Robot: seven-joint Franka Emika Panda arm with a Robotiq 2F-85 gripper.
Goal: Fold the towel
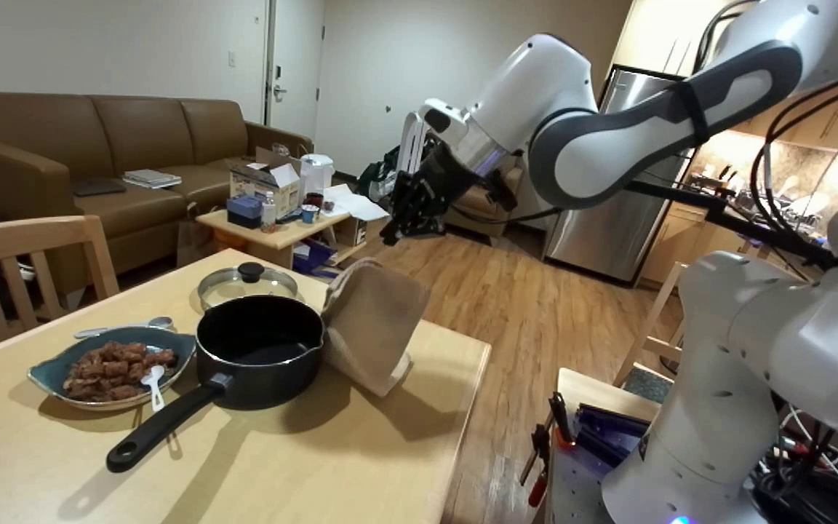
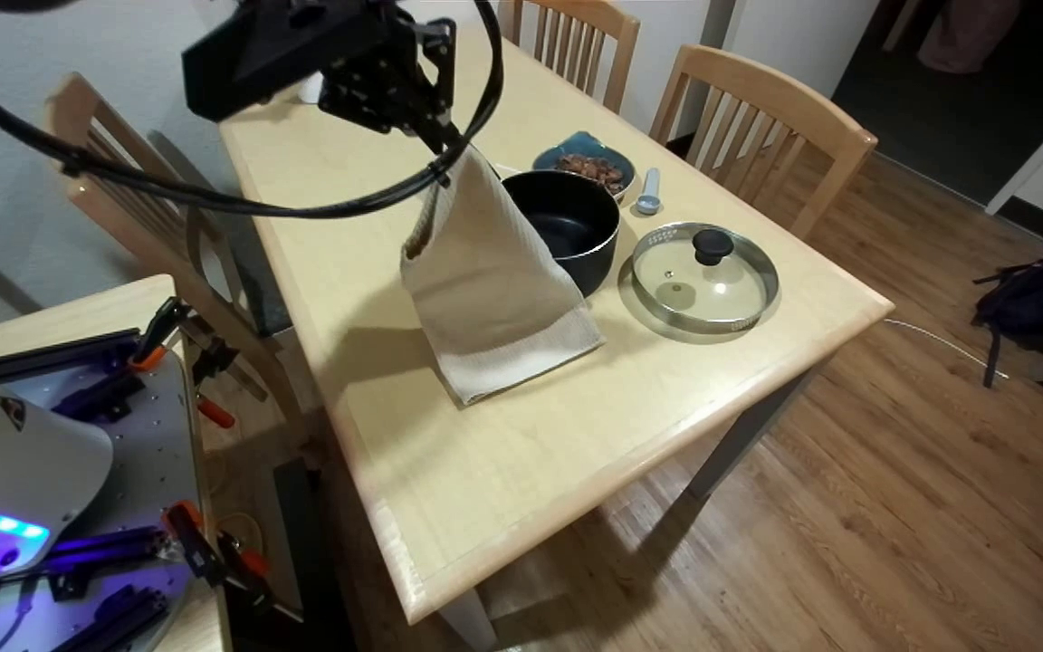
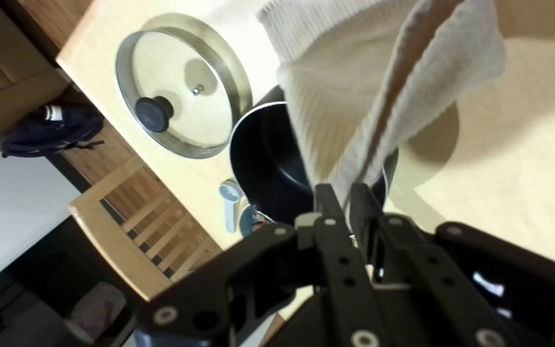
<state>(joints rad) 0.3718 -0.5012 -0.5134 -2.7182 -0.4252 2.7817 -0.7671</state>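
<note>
The towel is a beige, ribbed cloth. It stands raised and draped over the table's near end beside the black pot, with its lower edge on the table, in both exterior views (image 1: 375,320) (image 2: 499,290). In the wrist view the towel (image 3: 340,72) narrows to a point between the fingertips. My gripper (image 3: 342,195) is shut on this upper part of the towel. In an exterior view the gripper (image 2: 444,145) is at the towel's top; in both exterior views it is above the table (image 1: 393,231). The towel's pinched end is partly hidden by the fingers.
A black pot (image 1: 266,386) with a long handle stands right beside the towel. A glass lid (image 2: 703,281), a blue dish of food (image 1: 121,364) and a measuring spoon (image 2: 649,195) are near it. Chairs (image 2: 757,127) stand at the table's sides.
</note>
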